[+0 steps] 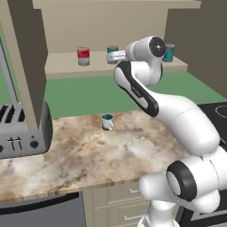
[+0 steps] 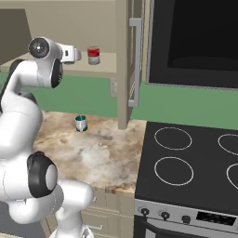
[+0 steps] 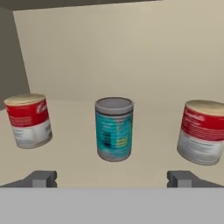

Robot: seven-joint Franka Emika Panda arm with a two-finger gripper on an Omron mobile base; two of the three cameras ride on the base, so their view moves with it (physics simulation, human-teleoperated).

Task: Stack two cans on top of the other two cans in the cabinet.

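The teal-labelled cylindrical tin with grey metal rims (image 3: 114, 129) stands upright mid-shelf in the beige wall cabinet (image 1: 66, 66), between two red-and-white tins. The gripper (image 3: 113, 178) is spread wide, grasping nothing. The tin is probably rigid, smooth and slippery: grip across the label at mid-height.

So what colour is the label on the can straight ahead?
Teal, on the middle can; clearest in the hand view.

Open shelf gaps flank the teal can (image 3: 114, 129) — red-and-white cans (image 3: 28, 120) stand well apart either side.
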